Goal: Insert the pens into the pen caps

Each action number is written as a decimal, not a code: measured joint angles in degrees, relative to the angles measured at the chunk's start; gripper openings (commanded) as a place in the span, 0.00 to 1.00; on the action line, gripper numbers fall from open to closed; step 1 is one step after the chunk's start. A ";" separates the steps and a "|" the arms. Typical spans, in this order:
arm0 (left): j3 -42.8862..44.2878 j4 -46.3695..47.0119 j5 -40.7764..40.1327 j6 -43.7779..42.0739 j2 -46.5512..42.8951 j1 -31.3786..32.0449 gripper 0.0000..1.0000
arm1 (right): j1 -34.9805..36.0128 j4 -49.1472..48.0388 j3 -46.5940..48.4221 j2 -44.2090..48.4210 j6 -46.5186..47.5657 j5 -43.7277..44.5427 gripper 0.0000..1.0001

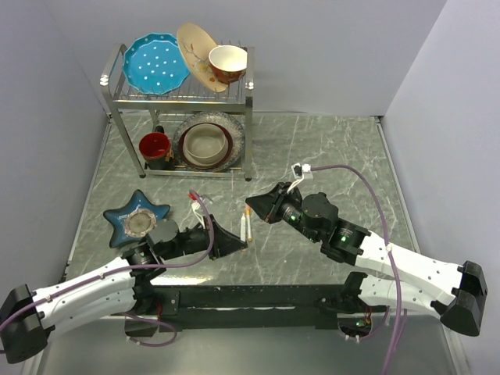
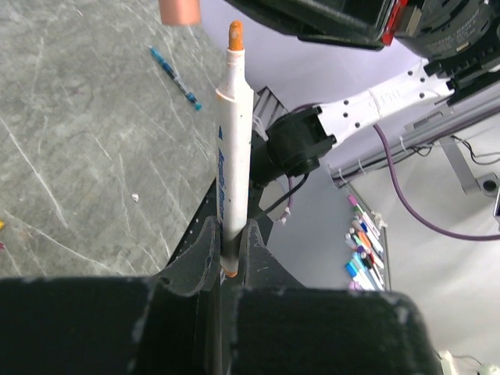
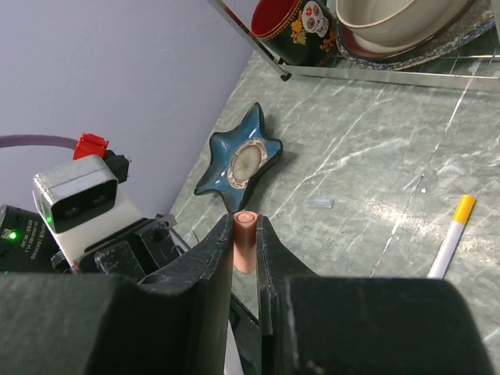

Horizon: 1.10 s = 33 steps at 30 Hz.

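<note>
While our left pincer (image 2: 228, 251) pinches the white plastic pen with the orange tip (image 2: 233, 156) over the grey marbled counter (image 2: 70, 156), our right pincer (image 3: 244, 228) clamps the stubby salmon plastic cap (image 3: 246, 234) just beside that tip, not touching.

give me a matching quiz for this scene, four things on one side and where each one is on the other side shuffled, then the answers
Things
1. white pen with orange tip
2. orange cap
3. blue star-shaped dish
4. red mug

Places
A. lower level of the dish rack
B. clamped in the left gripper
C. on the table, just beyond the left arm
D. pinched in the right gripper

Pairs: 1-B, 2-D, 3-C, 4-A
</note>
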State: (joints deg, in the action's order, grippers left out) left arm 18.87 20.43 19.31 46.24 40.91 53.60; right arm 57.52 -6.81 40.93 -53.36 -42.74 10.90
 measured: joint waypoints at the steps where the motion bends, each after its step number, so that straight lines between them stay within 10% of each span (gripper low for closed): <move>1: 0.00 0.04 0.37 0.00 0.22 0.00 0.01 | 0.00 0.00 0.00 0.00 0.13 0.02 0.00; 33: 0.00 0.24 3.34 -0.02 0.44 0.00 0.01 | 1.42 -1.42 -0.90 3.32 2.16 -2.67 0.00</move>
State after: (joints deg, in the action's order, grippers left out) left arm 18.87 20.67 22.65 46.22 41.34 53.60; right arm 58.94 -8.23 40.03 -50.04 -40.58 8.23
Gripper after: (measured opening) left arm 0.063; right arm 0.204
